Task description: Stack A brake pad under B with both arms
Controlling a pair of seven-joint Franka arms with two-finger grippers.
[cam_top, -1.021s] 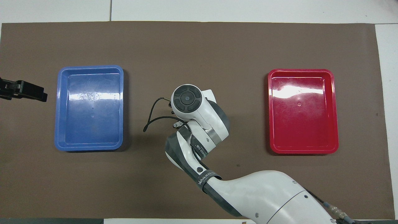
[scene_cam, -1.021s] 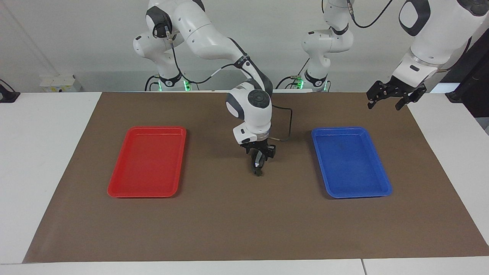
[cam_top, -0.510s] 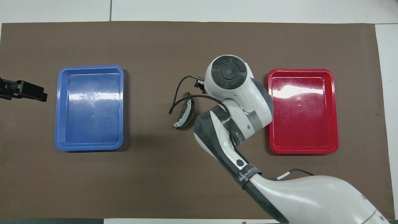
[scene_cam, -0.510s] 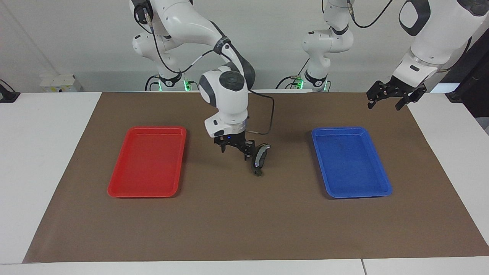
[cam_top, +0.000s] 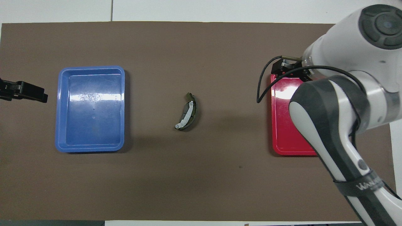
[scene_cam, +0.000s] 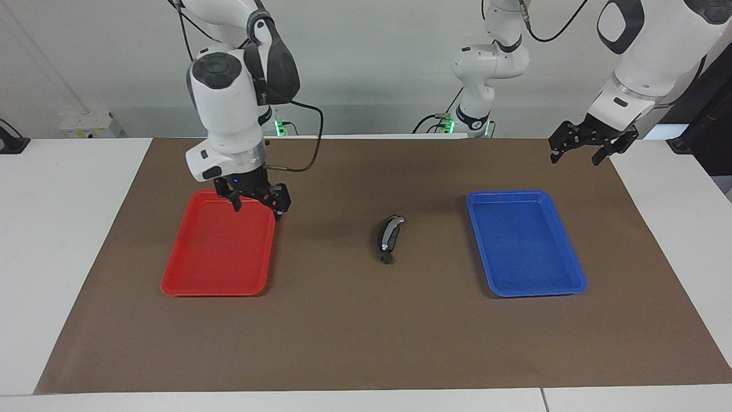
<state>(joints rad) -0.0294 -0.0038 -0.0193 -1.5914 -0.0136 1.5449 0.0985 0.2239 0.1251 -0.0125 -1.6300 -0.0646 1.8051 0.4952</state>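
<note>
The two brake pieces lay together in the middle of the brown mat [scene_cam: 366, 343] on the surface, between the red tray [scene_cam: 220, 246] and the blue tray [scene_cam: 523, 243]. B [scene_cam: 388, 233], the longer curved black piece with the light grey band along it, sat on top, and the A brake pad [scene_cam: 386, 257] showed only as a dark end poking out from under it on the side farther from the robots; in the overhead view the same stack appeared as B [cam_top: 187, 113] with the darker A brake pad [cam_top: 194, 108] edging out along its curve. Neither piece was touched by an arm. The right end effector [scene_cam: 255, 200] hung in the air over the edge of the red tray that lies farther from the robots, its fingers spread apart and holding nothing. The left end effector [scene_cam: 592, 146] hung over the middle of the side of the mat at the left arm's end of the surface, just off the blue tray, also spread wide with nothing in it; in the overhead view only its dark tip [cam_top: 23, 91] showed beside the blue tray [cam_top: 91, 108]. Both trays held nothing.
</note>
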